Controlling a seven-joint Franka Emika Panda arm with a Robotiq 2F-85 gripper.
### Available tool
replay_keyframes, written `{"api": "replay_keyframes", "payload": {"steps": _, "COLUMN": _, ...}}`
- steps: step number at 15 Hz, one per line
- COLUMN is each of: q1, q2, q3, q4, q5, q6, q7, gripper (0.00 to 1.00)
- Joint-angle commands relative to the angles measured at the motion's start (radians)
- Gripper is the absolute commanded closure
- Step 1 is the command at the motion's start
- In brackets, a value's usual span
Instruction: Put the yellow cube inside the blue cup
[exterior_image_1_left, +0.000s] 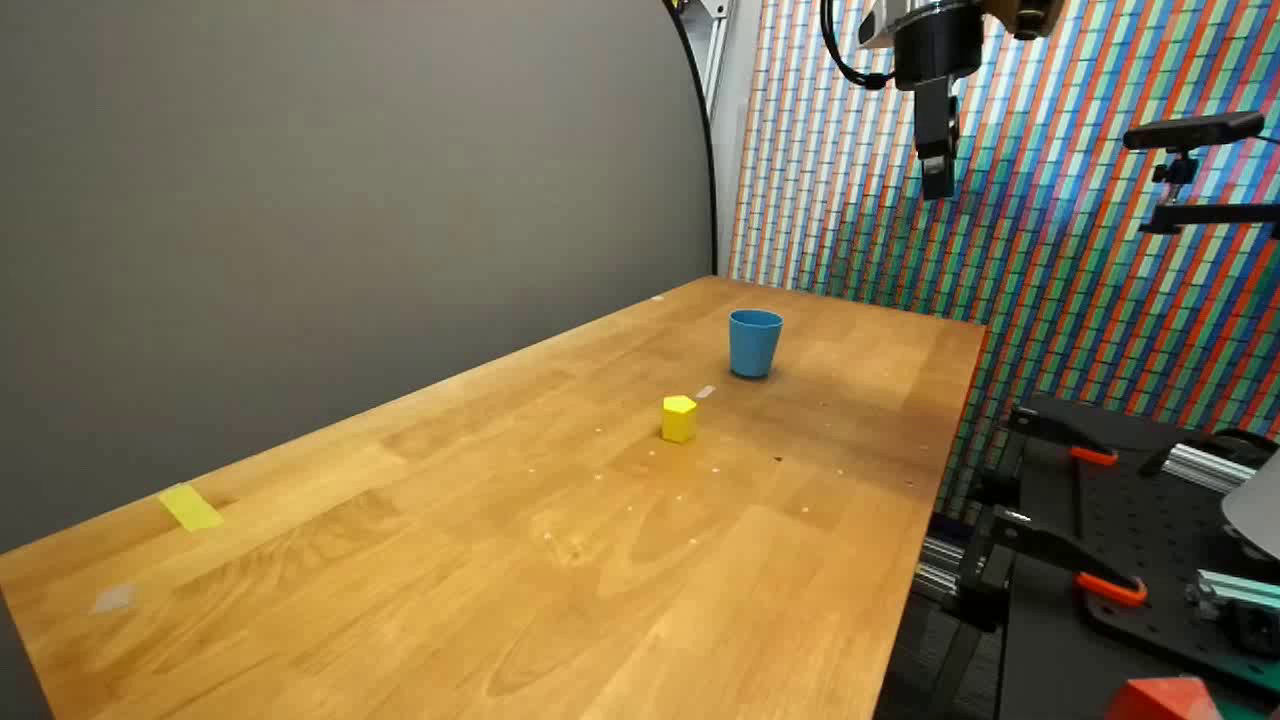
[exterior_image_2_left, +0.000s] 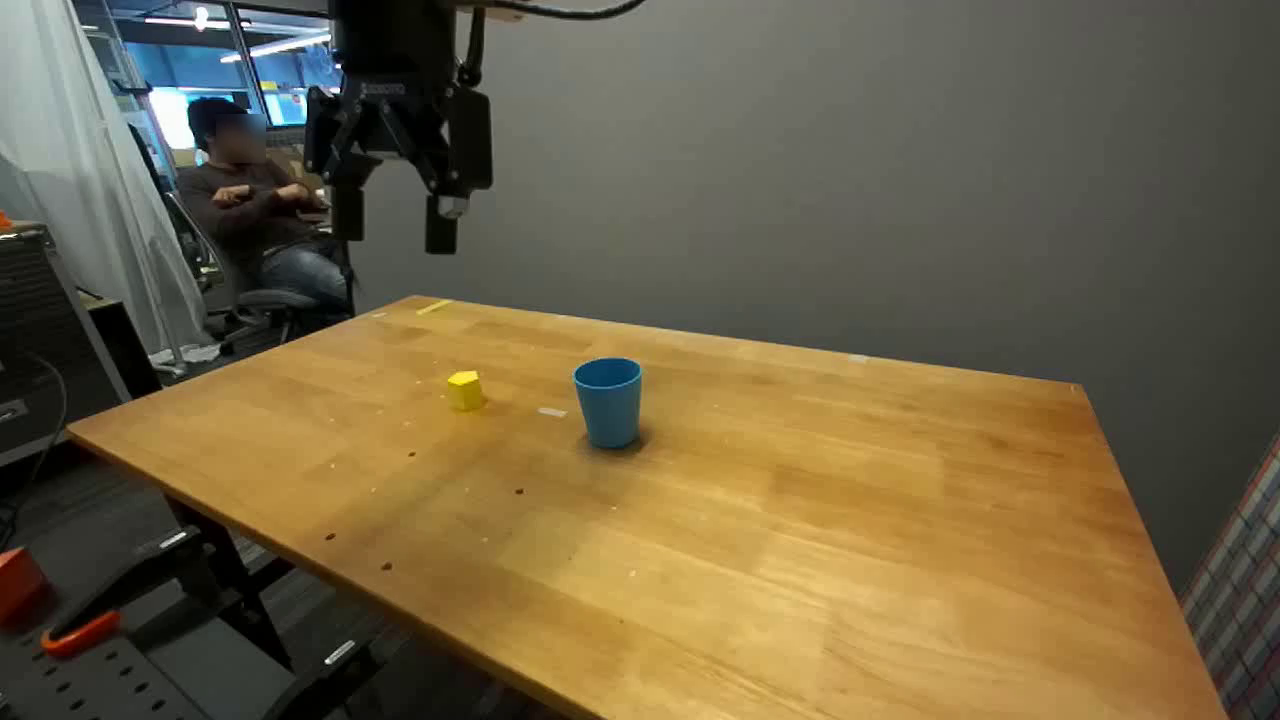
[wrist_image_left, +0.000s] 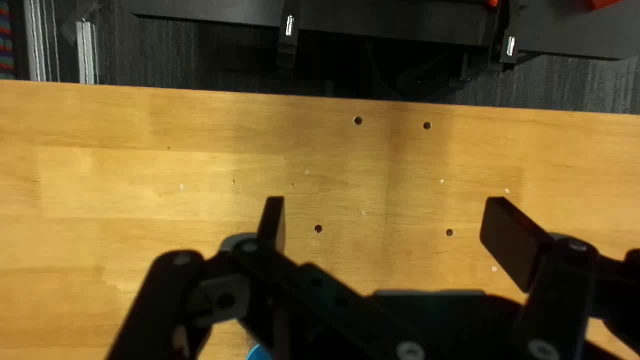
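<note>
The small yellow cube (exterior_image_1_left: 679, 420) stands on the wooden table in both exterior views (exterior_image_2_left: 465, 391); its top looks five-sided. The plain blue cup (exterior_image_1_left: 753, 346) stands upright a short way from it, mouth up, also in both exterior views (exterior_image_2_left: 609, 404). My gripper (exterior_image_1_left: 937, 180) hangs high above the table, apart from both things. In an exterior view its two fingers (exterior_image_2_left: 396, 228) are spread with nothing between them. In the wrist view the open fingers (wrist_image_left: 387, 227) frame bare wood. Only a sliver of the cup (wrist_image_left: 257, 353) shows at the bottom edge there; the cube does not show.
The wooden table (exterior_image_1_left: 480, 560) has a flat yellow tape patch (exterior_image_1_left: 191, 507) near one edge. A grey panel (exterior_image_1_left: 350, 200) stands along one long side. Black clamps (exterior_image_1_left: 1065, 555) and a dark mounting bench lie beside the opposite edge. A person (exterior_image_2_left: 250, 200) sits beyond the table.
</note>
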Motion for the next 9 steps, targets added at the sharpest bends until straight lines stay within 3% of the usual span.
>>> {"api": "replay_keyframes", "payload": {"steps": 1, "q1": -0.008, "q2": 0.0, "q3": 0.008, "q4": 0.004, "q5": 0.003, "q6": -0.002, "q7": -0.002, "gripper": 0.0}}
{"api": "replay_keyframes", "payload": {"steps": 9, "q1": -0.011, "q2": 0.001, "q3": 0.0, "q4": 0.004, "q5": 0.015, "q6": 0.013, "q7": -0.008, "gripper": 0.0}}
